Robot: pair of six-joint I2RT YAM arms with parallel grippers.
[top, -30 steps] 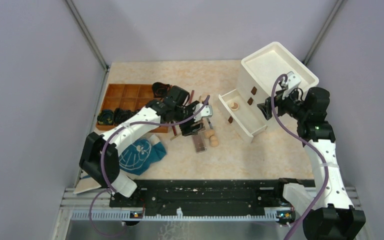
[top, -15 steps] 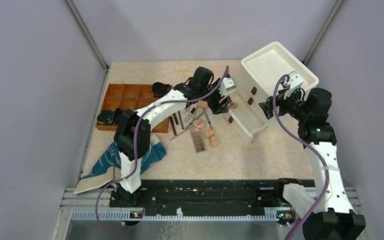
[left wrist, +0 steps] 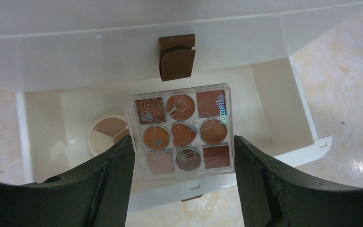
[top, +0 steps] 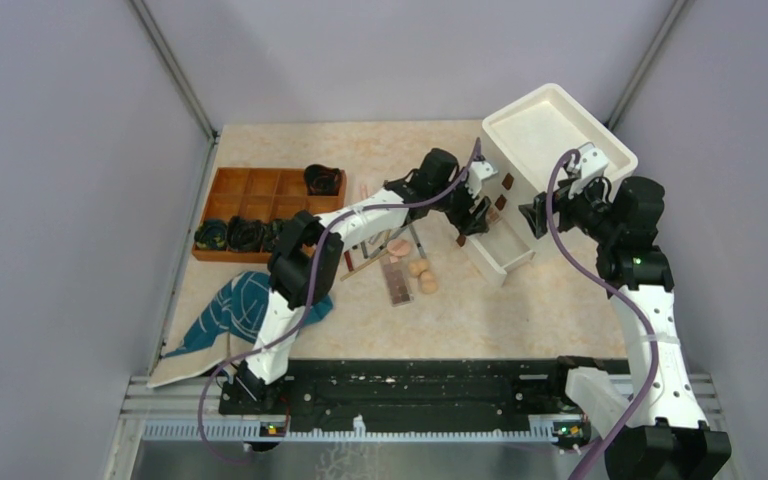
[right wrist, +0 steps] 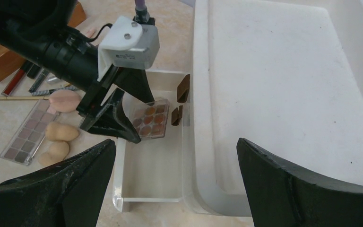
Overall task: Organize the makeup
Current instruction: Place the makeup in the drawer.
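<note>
Palette [left wrist: 182, 134] on the move: in the last second my left arm [top: 360, 212] swung off the makeup pile in the middle of the desk [top: 520, 310] and reached out to the white organizer [top: 550, 125]. It now hangs over the open drawer [left wrist: 295, 113]. The left jaws grasp the nine-pan eyeshadow palette by its two side edges, pans facing up. I judge it is not yet set down. Under it, toward the drawer's left end, lies the small round compact [left wrist: 105, 137].

The right jaws stand spread wide with nothing in them, beside the organizer, just as they were a second ago.

So one more item is nearly filed. The long palette [right wrist: 26, 137], the tan sponges [right wrist: 61, 132] and the pencils [right wrist: 16, 81] are on the desk, unsorted. I would lower the palette and release it clear of the compact.
</note>
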